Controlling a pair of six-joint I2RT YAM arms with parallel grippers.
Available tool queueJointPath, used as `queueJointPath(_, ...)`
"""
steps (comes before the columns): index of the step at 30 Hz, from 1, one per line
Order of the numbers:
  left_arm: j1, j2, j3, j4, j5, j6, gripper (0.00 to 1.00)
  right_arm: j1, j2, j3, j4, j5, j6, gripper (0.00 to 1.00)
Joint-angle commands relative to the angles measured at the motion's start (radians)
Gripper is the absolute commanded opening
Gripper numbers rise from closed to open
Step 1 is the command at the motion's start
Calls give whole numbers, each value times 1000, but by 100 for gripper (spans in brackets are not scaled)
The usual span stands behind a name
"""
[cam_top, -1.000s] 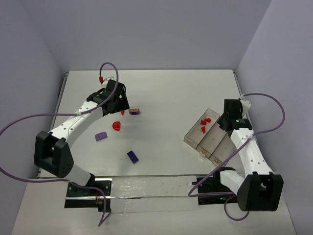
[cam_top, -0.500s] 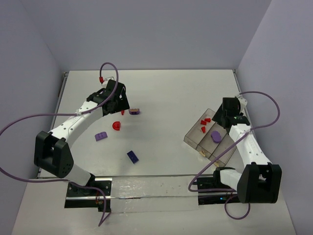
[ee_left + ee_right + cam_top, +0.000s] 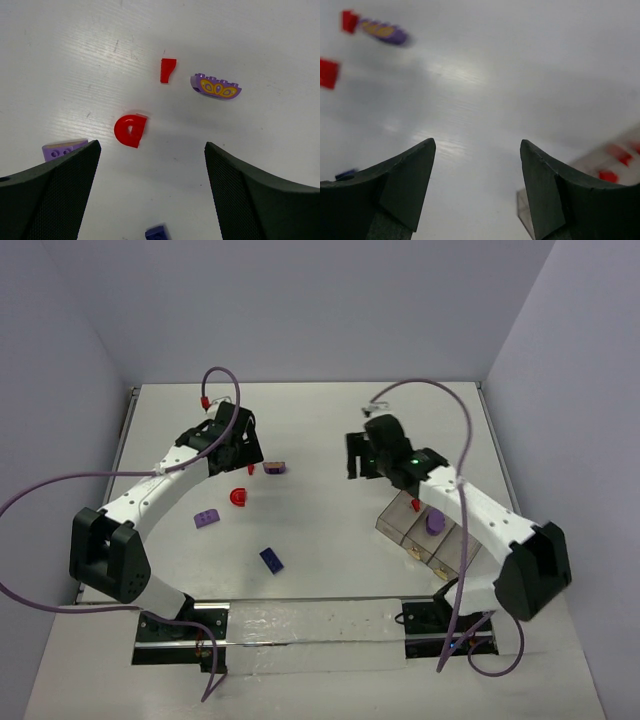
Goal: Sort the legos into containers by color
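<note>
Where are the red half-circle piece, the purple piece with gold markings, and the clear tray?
Red half-disc (image 3: 125,135), left wrist view, on its curved side.
Purple patterned brick (image 3: 216,88), left wrist view, on its gold pattern.
Clear tray (image 3: 393,528), top external view, on its left-end wall.

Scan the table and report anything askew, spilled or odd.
Nothing is spilled or damaged. The one oddity is that the tray sits diagonal to the edges of the table. Five bricks lie loose on its left half, among them the red half-disc and the dark blue brick; they are simply not yet sorted.
</note>
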Motion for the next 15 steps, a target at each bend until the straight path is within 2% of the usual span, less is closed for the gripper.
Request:
queueJointPath(1, 58, -42, 49, -31, -9, -17, 92, 169, 206, 177, 17, -66, -247, 77)
queueJointPath(7, 213, -120, 38, -67, 79, -9, 92, 200, 492, 436, -31, -215, -437, 79)
queueJointPath(8, 216, -126, 38, -73, 85, -7, 92, 200, 499, 470, -41, -225, -452, 79)
queueJointPath(10, 251, -144, 31, -84, 95, -3, 92, 201, 631, 589, -81, -247, -504, 79)
queueJointPath(15, 272, -182, 1, -78, 115, -2, 92, 202, 813, 828, -167, -248, -564, 78)
